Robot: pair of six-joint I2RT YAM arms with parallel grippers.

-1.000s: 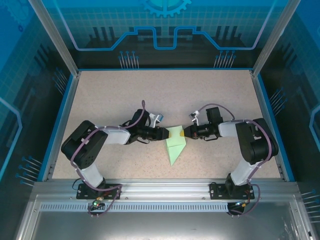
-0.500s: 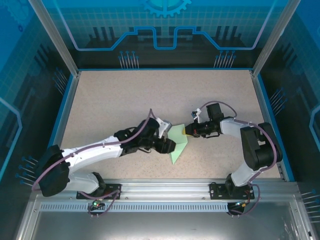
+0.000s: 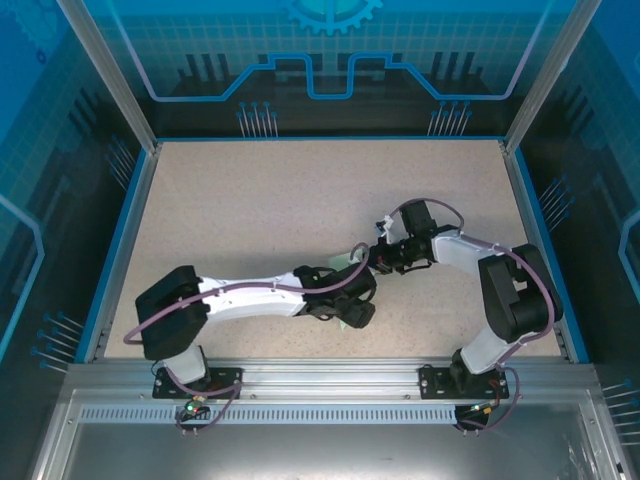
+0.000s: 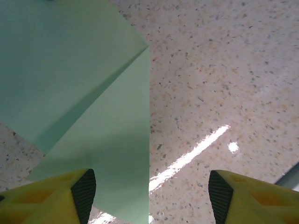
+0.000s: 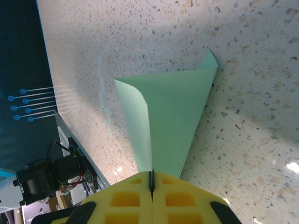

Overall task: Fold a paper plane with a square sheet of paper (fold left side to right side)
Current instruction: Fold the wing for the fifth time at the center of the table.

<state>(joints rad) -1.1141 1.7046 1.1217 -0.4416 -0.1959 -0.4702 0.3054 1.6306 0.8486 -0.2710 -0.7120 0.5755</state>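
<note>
1. Mint-green paper (image 5: 173, 107) is lying near the middle of the speckled worktop (image 3: 250, 200), a little toward its near edge; it is already showing layered flaps and a pointed end, so I am looking at a half-made plane rather than a flat sheet.
2. Over on the right, the right gripper (image 5: 151, 179) is still pinching one edge of the paper with its jaws pressed together; it is holding up one layer, which is curling off the worktop; compared with a second ago it is sitting in almost the same place.
3. The left gripper (image 4: 152, 191) is where things are changing; a second ago it was at the paper's left edge; now the gripper is hanging over the near part of the paper with its jaws spreading wide and nothing between them; one yellow finger (image 4: 56, 200) is over the green, the other over bare worktop.
4. To me it is looking like a release and a reach for a fresh hold; the raised layer is not yet lying flat, so the left-to-right fold is seeming unfinished; whether that left finger is touching the paper I cannot tell.
</note>
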